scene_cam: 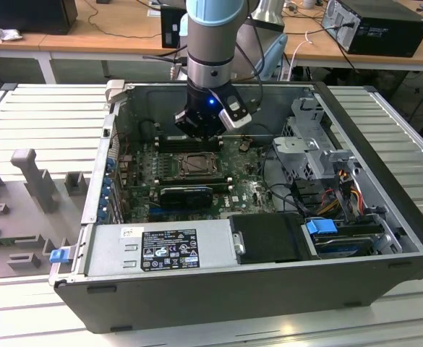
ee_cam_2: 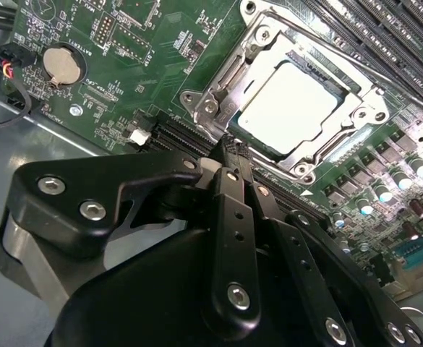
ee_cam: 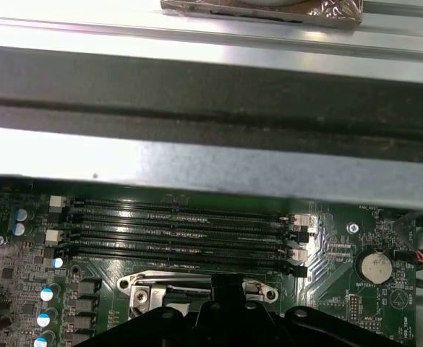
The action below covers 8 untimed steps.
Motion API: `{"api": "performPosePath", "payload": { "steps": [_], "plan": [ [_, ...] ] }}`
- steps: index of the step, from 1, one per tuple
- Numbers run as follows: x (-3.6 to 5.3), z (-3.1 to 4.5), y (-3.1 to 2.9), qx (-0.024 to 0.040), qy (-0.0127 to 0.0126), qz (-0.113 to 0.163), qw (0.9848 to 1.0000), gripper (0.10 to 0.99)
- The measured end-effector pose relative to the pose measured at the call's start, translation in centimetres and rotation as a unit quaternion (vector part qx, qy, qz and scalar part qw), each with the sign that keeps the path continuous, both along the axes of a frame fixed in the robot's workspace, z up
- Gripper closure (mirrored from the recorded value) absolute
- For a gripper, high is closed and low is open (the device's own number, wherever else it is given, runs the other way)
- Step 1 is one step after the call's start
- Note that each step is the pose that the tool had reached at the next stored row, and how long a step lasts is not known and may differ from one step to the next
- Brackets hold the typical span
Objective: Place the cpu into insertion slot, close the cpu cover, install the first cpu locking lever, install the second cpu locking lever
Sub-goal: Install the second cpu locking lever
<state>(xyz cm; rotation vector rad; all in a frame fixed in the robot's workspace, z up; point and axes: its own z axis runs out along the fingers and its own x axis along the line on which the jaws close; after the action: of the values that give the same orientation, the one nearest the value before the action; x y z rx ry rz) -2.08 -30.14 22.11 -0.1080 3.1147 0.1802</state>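
The robot's arm [scene_cam: 210,32] is a round grey-silver metal column with a pale blue joint cap at its upper end. Below it sits a black wrist block carrying a small glowing blue light and a white-and-grey box on one side. Black cables loop beside the column. The matte black tool [ee_cam_2: 236,155] has angular linkage plates fastened with round silver screws.

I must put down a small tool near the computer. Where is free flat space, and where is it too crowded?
Free: the ribbed grey table on the exterior view's left of the open computer case, and the strip on its right. Crowded: inside the case, around the gripper, the cpu cover and the cables.
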Motion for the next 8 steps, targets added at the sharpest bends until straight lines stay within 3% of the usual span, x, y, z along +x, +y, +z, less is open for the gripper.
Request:
{"api": "performPosePath", "payload": {
  "steps": [8],
  "plan": [
    [0.00, 0.01, -0.12, -0.0002, 0.0000, 0.000, 1.0000, 0.980]
  ]
}}
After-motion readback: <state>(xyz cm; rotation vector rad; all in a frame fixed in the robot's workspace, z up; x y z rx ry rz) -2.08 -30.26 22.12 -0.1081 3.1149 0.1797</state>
